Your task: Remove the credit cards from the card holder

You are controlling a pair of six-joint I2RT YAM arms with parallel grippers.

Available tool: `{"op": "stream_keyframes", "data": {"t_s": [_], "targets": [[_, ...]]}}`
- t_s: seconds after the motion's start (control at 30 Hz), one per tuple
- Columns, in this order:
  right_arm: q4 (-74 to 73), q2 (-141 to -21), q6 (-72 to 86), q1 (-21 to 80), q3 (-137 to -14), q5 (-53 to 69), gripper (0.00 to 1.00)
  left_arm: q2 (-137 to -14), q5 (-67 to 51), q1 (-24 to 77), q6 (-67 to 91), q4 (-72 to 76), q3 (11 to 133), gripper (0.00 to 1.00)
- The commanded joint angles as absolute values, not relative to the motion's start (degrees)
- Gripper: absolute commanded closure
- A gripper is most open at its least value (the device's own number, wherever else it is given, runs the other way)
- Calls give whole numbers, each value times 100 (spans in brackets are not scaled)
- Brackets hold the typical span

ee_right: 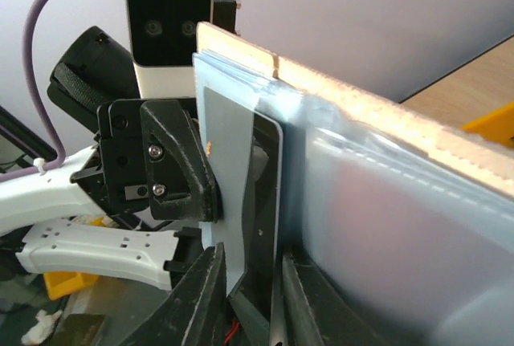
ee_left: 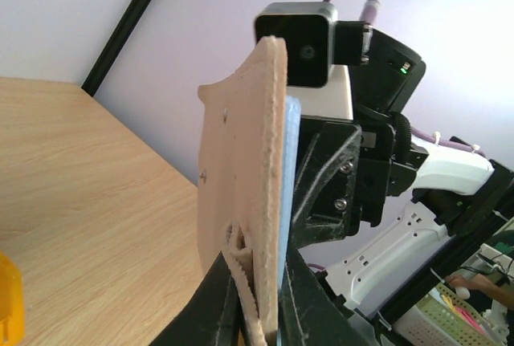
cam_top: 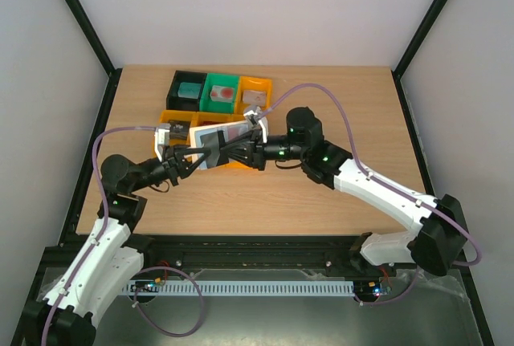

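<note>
Two grippers faced each other above the near, orange row of a block of small plastic bins (cam_top: 172,115). Between them we saw the small flat folding card holder (cam_top: 218,134), tan-beige outside and grey-blue inside. It was held in the air over that row, clear of the pale wooden table (cam_top: 321,201), and tilted up on edge.

The left gripper (ee_left: 259,290) was clamped tight on the holder's lower edge, with one black finger (ee_left: 210,310) against the tan outside and the other against the grey-blue inside. The right gripper (ee_right: 250,270), reaching in from the right side of the bins, had its jaws drawn narrow about a thin pale grey-blue panel (ee_right: 233,177) at the holder's open side. A dark round-cornered layer (ee_right: 269,193) sat just behind that panel. We could not tell whether the panel was a card or a leaf of the holder itself. Next to it we saw a clear plastic pocket (ee_right: 385,234) of the holder, stitched along a tan edge.

In the far row of the bins, a teal rectangular plastic credit card (cam_top: 189,90) lay in the black bin (cam_top: 175,81) at the left. A card marked with red (cam_top: 224,91) lay in the green bin (cam_top: 210,79) in the middle. A pale object (cam_top: 255,95) in the orange bin (cam_top: 269,83) at the right of that row was too small for us to name.
</note>
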State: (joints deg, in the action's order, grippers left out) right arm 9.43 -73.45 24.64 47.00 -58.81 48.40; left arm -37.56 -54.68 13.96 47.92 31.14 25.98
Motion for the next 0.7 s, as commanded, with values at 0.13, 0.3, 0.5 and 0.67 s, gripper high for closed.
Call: {"op": "stream_keyframes", "data": {"t_s": [0.13, 0.3, 0.5, 0.67], "targets": [[1677, -7562, 2707, 4749, -5894, 5776, 91, -3735, -5715, 1458, 4832, 3655, 2580, 98], [1712, -7363, 2602, 4751, -5748, 5741, 98, -3722, -5707, 1452, 4875, 3564, 2532, 98], [1568, -7057, 2556, 4517, -5561, 5458, 98, -3694, -5713, 1458, 5072, 3611, 2498, 89], [1345, -6882, 2478, 4368, -5505, 5394, 98, -3692, -5682, 1459, 5202, 3700, 2472, 88]]}}
